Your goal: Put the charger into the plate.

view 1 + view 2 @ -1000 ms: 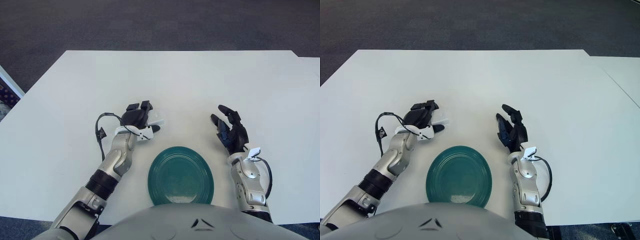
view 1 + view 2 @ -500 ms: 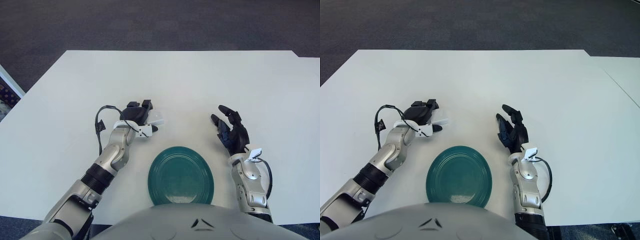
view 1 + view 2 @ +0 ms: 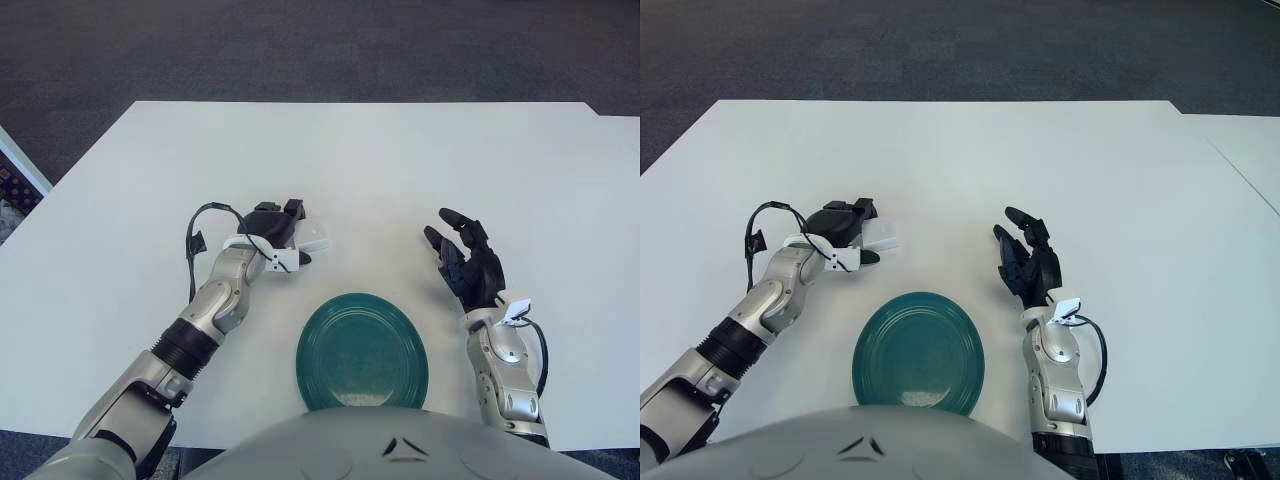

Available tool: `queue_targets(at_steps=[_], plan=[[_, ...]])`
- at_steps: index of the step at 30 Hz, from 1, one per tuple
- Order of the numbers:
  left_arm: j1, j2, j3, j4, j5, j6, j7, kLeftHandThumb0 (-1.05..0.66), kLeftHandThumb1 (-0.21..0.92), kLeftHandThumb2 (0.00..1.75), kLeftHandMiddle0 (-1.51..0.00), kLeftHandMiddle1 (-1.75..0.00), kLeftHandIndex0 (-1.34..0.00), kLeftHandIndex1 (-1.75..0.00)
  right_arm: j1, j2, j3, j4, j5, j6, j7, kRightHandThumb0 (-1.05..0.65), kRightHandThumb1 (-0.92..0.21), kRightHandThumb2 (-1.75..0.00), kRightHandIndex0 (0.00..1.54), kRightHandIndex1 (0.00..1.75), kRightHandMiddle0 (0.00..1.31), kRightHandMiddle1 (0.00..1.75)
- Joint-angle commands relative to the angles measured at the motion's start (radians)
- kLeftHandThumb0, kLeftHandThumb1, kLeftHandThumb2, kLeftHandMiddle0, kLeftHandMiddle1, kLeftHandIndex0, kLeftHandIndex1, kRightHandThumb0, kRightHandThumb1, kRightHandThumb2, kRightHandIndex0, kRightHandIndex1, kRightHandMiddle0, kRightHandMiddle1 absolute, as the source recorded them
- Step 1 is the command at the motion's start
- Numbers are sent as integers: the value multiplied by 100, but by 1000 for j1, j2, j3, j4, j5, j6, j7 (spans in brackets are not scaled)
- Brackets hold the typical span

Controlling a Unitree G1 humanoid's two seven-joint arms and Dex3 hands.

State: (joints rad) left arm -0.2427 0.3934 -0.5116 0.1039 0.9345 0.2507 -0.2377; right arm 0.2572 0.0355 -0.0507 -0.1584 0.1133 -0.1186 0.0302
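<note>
A small white charger (image 3: pixel 316 240) sits in my left hand (image 3: pixel 292 232), whose black fingers (image 3: pixel 270 214) are curled over it and whose thumb is under it. The hand is just above the white table, left of and beyond the plate. The teal plate (image 3: pixel 312 352) lies on the table close to my body, and nothing is on it. My right hand (image 3: pixel 466 264) is raised to the right of the plate with its fingers spread and holds nothing.
The white table (image 3: pixel 380 160) stretches far ahead, with dark carpet beyond its far edge. A second white table (image 3: pixel 1252 160) adjoins at the right. A black cable loop (image 3: pixel 194 250) sticks out from my left wrist.
My left forearm has swung so that its elbow is further left. The hand with the charger has shifted slightly away from me. My right hand has barely moved.
</note>
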Motion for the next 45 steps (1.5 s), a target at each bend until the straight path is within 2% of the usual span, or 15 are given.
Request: queue_targets(at_steps=[1,2,3,4,5,6,7,8,11,14,17,19,26,37,45], plan=[[28,-4,-34,74,35,39,-10,-99,92,24,-56,-10,-10,-151,8,9,-8,-24,30,16,2,-55,-92,-43,57,3,19,80],[20,-16,-42,108,66,49,50,-97,92,23,-58,-10,-14,-155,11,10,-10,-31,38,20,3,-55,-92,-43,57,3,19,80],[15,-24,-47,133,88,55,92,-93,92,20,-61,-28,-20,-155,14,11,-12,-35,43,23,4,-55,-92,-43,58,4,20,80],[9,-32,-51,152,102,60,122,-87,92,17,-57,-69,-24,-160,13,10,-14,-38,48,26,4,-55,-92,-42,58,4,21,80],[7,-42,-49,177,111,63,167,-84,92,15,-53,-96,-26,-164,14,10,-16,-41,53,29,5,-55,-92,-42,59,4,21,80],[6,-49,-47,192,114,64,194,-75,89,20,-53,-112,-32,-159,14,9,-17,-42,56,31,5,-55,-92,-42,59,4,22,80],[6,-65,-35,220,107,61,253,-63,79,39,-55,-135,-41,-156,15,7,-20,-44,58,31,6,-55,-92,-41,59,4,23,81],[8,-81,-23,239,97,58,306,-55,70,58,-58,-149,-46,-157,16,4,-22,-46,59,30,8,-55,-92,-41,60,5,24,81],[5,-112,-5,275,73,51,392,-47,55,91,-65,-166,-49,-166,15,0,-26,-46,61,30,12,-56,-92,-41,60,5,24,82],[8,-154,12,278,50,61,449,-16,31,124,-71,-160,-52,-172,16,-1,-29,-50,63,33,17,-56,-92,-41,61,5,24,81],[20,-189,28,245,32,86,474,-5,19,139,-76,-158,-55,-174,13,-2,-32,-50,63,33,21,-57,-92,-42,62,6,24,81],[28,-198,36,225,22,96,480,-3,16,144,-78,-157,-56,-174,13,-1,-32,-51,60,33,21,-57,-92,-42,63,6,24,82],[45,-224,63,190,-7,119,491,0,8,152,-83,-155,-60,-175,9,2,-31,-50,55,35,19,-56,-92,-43,64,6,24,82],[48,-238,68,178,-14,144,475,0,5,156,-85,-155,-62,-175,9,4,-31,-48,51,29,19,-56,-92,-42,63,6,22,80],[50,-227,66,167,-37,114,463,0,2,158,-88,-152,-65,-175,7,6,-31,-49,47,37,12,-56,-92,-41,62,6,25,81]])
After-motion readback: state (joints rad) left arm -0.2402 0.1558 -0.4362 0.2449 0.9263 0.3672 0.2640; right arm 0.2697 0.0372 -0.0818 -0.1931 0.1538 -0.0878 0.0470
